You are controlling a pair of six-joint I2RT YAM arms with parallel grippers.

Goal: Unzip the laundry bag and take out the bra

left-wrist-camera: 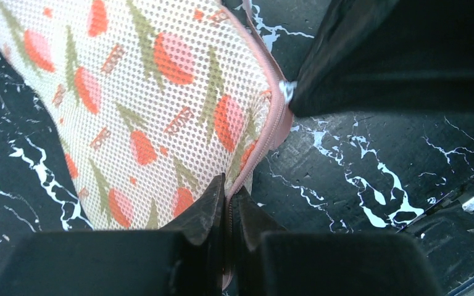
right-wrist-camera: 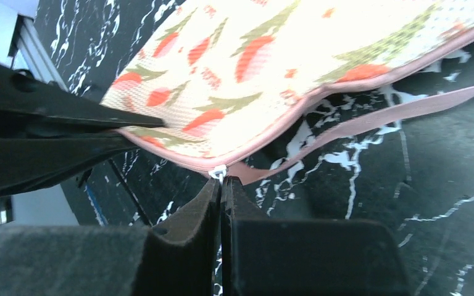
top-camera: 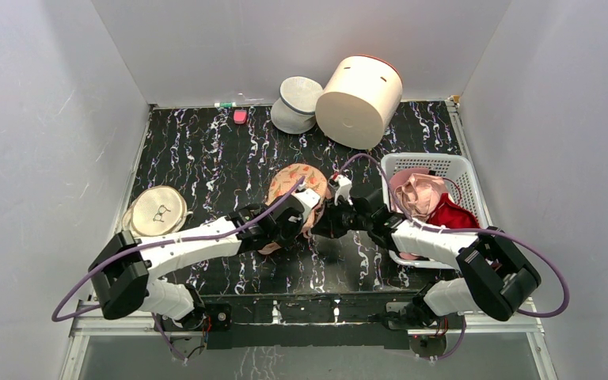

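The laundry bag (top-camera: pixel 291 184) is held up by its edge mid-table, peach mesh with a red-and-green print and pink zip edging. My left gripper (top-camera: pixel 299 212) is shut on the bag's pink edging at its near end, as the left wrist view shows (left-wrist-camera: pixel 229 192) with the bag (left-wrist-camera: pixel 142 92) above it. My right gripper (top-camera: pixel 330 215) is just right of it, shut on the small white zip pull (right-wrist-camera: pixel 218 171) at the bag's edge (right-wrist-camera: pixel 296 55). A strip of pink zip tape (right-wrist-camera: pixel 376 114) trails away from the pull. The bra is hidden.
A white slotted basket (top-camera: pixel 469 169) at the right holds a crumpled pink satin garment (top-camera: pixel 417 195) and a dark red one (top-camera: pixel 454 215). A big cream cylinder (top-camera: pixel 359 101) and a white mesh pouch (top-camera: pixel 296 103) stand at the back. A round flat disc (top-camera: pixel 157 211) lies left.
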